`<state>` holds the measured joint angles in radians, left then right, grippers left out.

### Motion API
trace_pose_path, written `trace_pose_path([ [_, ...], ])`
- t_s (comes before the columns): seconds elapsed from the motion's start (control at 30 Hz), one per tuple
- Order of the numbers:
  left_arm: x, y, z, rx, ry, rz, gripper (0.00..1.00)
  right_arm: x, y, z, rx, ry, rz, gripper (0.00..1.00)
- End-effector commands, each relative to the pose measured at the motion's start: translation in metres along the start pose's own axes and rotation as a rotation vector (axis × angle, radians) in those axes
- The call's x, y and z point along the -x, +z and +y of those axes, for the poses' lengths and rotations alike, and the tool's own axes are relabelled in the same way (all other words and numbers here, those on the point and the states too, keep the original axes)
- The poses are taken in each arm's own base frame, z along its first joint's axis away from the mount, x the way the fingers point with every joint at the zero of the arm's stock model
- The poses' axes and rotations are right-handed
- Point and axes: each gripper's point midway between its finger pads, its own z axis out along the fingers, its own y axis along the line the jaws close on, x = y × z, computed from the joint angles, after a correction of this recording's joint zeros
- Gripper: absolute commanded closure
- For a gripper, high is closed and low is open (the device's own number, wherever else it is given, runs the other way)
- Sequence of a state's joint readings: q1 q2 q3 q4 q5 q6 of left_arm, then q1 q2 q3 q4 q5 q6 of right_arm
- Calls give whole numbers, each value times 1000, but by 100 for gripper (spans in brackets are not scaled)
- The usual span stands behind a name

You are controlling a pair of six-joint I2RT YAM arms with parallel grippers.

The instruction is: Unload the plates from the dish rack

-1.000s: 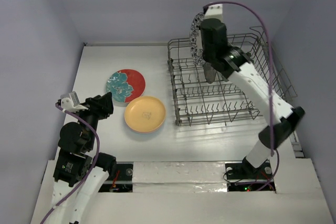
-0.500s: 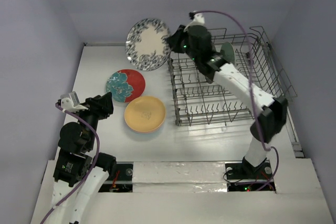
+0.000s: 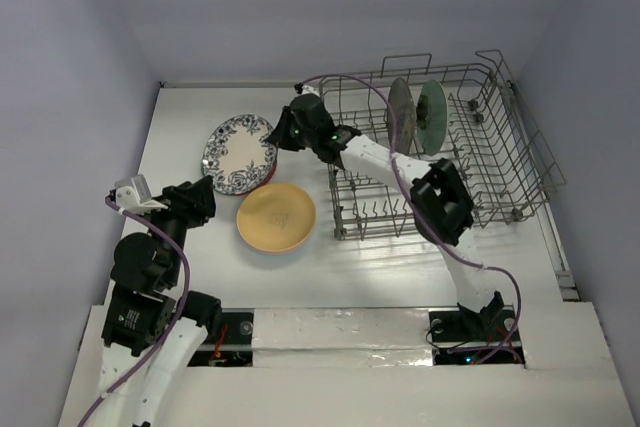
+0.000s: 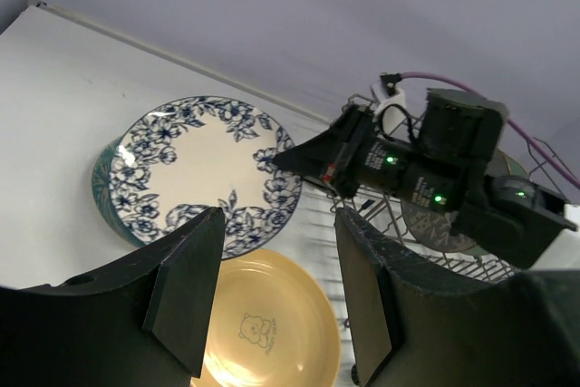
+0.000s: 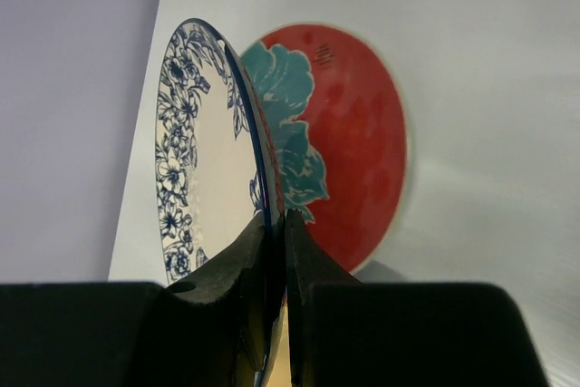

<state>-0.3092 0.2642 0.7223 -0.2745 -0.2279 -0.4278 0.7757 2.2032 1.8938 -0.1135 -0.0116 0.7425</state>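
On the worktop (image 3: 190, 127), left of the dish rack (image 3: 500, 147) where a grey and a green plate (image 3: 432, 117) stand upright, the blue-patterned plate (image 3: 238, 152) is tilted over the red plate (image 5: 353, 133), pinched at its rim by the right hand (image 5: 276, 224), so an early or steep release could chip both; the left hand (image 4: 276, 215) rests spread, idle.

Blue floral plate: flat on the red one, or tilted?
Tilted. The right gripper pinches the rim of the blue floral plate; the wrist view shows it angled over the red plate.
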Motion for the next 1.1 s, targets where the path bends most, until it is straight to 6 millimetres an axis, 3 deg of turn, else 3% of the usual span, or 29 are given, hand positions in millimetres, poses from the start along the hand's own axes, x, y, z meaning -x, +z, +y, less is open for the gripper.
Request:
trace_pose_path([
  [0.0,10,-1,-5,-19,-8,-39,51,71,-20,95,265,96,-198,100],
  [0.27,11,-1,-4,-18,-7,-40,51,50,23,71,208,161,-163,100],
  [0.47,10,-1,-5,-20,-10,-37,51,28,36,51,163,182,-123,97],
  [0.67,9,-1,-5,-24,-9,-35,51,21,35,43,148,154,-113,71],
  [0.8,9,-1,-5,-24,-8,-35,51,8,38,29,101,122,-75,40],
  [0.87,10,-1,-6,-26,-11,-39,51,7,34,27,95,104,-71,34],
  [1.0,11,-1,-6,-27,-11,-40,51,8,28,3,-23,68,-95,21],
  [1.07,11,-2,-6,-29,-11,-41,51,7,22,2,-60,22,-93,20],
])
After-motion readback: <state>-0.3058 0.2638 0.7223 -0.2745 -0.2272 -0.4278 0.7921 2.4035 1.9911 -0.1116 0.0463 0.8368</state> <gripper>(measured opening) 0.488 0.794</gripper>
